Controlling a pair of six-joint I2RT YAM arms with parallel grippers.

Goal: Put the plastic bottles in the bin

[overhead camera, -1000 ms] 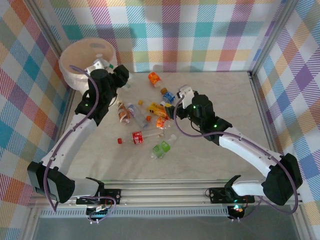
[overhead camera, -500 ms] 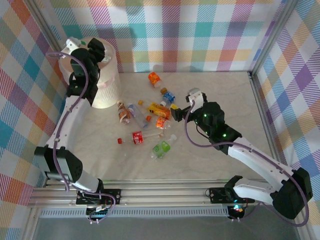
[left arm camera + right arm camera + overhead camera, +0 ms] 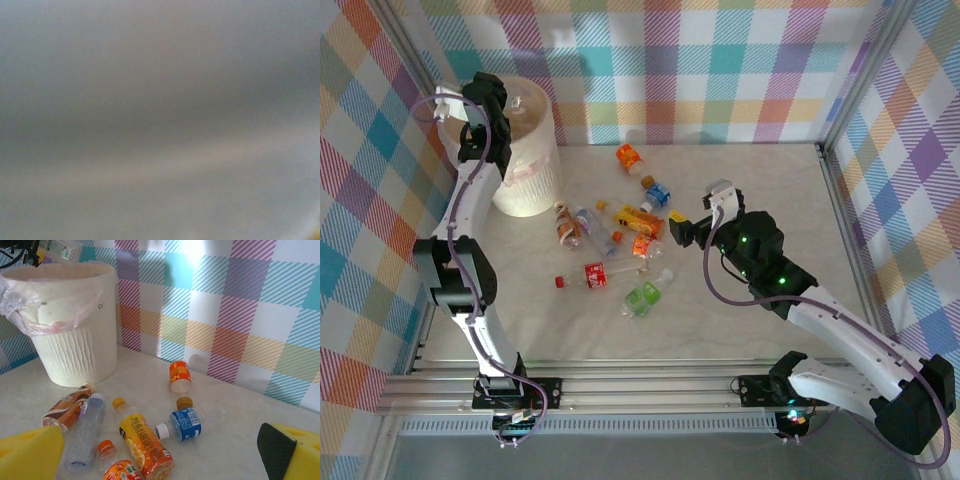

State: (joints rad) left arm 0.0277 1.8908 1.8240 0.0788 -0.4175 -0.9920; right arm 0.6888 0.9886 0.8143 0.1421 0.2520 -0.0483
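The left arm is stretched up and back so that the left gripper (image 3: 510, 102) hangs right over the mouth of the bin (image 3: 532, 178), which stands in the far left corner of the table (image 3: 770, 180) against the checked wall (image 3: 720, 60). Its jaws are drawn in to a narrow gap around a clear bottle (image 3: 62, 250) with a label, held just above the rim. I take it the bottle is carried that high so it clears the thin liner (image 3: 27, 315) folded over the edge and falls inside when let go. The rest of the bottles (image 3: 640, 243) lie on their sides in a loose heap in the middle of the table, near the bin but apart from it, none of them in any grasp. The right gripper (image 3: 683, 227) hovers just to the right of that heap, jaws spread as wide as they go and empty. Its yellow pads (image 3: 30, 455) frame a yellow bottle (image 3: 145, 442) and a blue bottle (image 3: 185, 424) lying below. It looks poised there, tilted down toward the heap, ready for the next pick and well out of the other arm's way.
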